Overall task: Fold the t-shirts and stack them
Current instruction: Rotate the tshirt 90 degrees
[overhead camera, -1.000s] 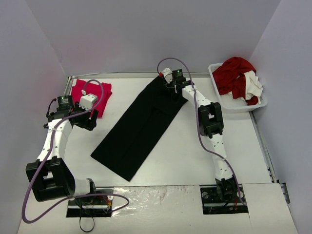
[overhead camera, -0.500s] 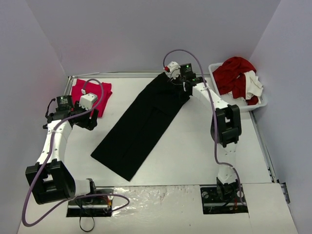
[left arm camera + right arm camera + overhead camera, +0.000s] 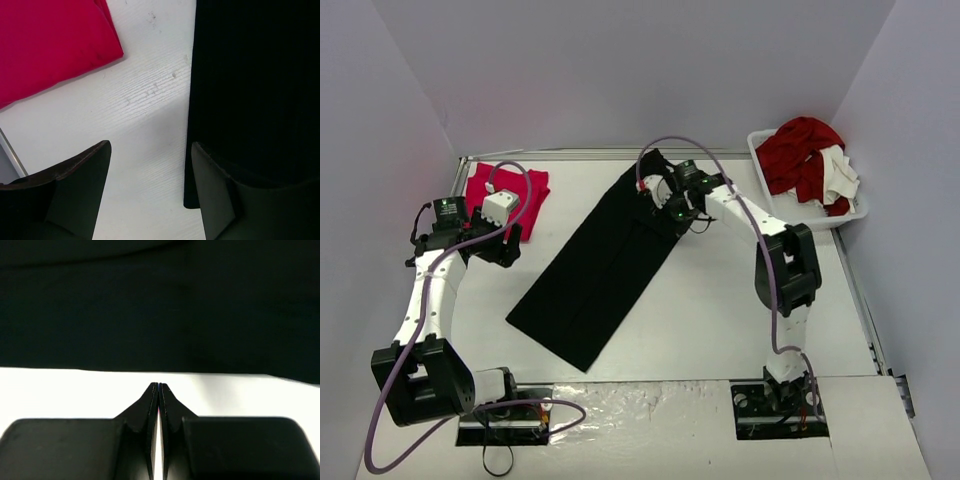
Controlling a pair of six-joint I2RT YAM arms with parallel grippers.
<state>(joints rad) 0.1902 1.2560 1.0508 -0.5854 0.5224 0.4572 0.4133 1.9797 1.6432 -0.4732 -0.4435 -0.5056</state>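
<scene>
Finding: a robotics laboratory test cell. Grounds observed from the floor:

- A white table is boxed in at the back and both sides by plain pale panels, and a metal rail runs along its right edge.
- Two white-and-black jointed arms, the left arm and the right arm, are bolted at the near edge on base mounts. Purple cables loop exposed along them.
- Cloth is on the table: a black t-shirt lying flat, a folded pink-red t-shirt, and a white basket of red and white cloth.
</scene>
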